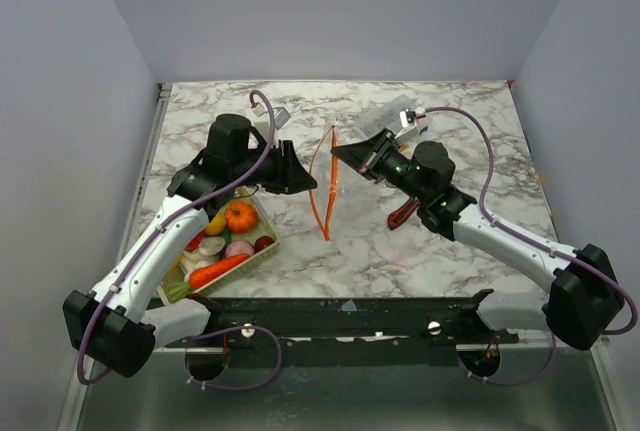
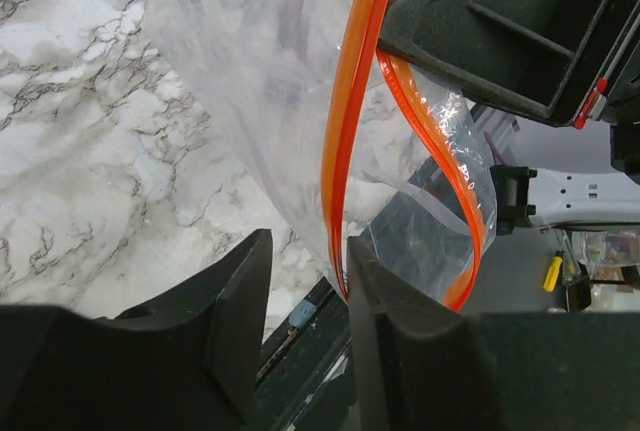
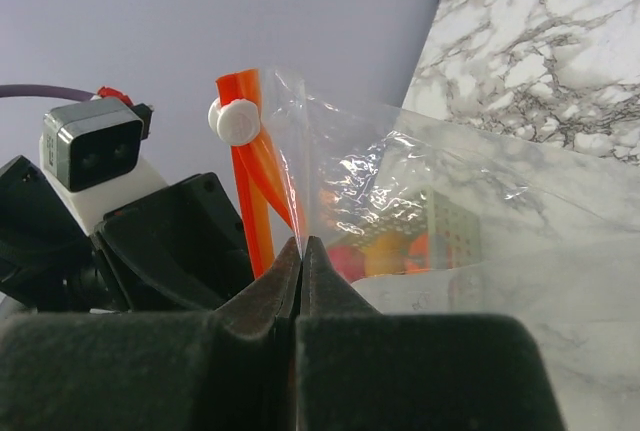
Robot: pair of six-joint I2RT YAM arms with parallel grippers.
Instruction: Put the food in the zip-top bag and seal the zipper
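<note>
I am on the step of opening the bag [image 2: 250,71], before any food goes in. The bag hangs above the middle of the table [image 1: 400,251], between my two claws. My right claw [image 3: 301,243] is clenched on the clear plastic just under the mouth. My left claw [image 2: 307,251] has its jaws apart. The orange zipper [image 2: 350,121] runs down between them and lies against one finger, but I do not think it is pinched.

The food [image 1: 238,217] is in the basket [image 1: 255,256] by the left near corner of the table. None looks to be in the bag yet.

Next, I think the left claw must close on its side of the zipper. Then both claws pull gently apart, so the mouth gapes wide.
</note>
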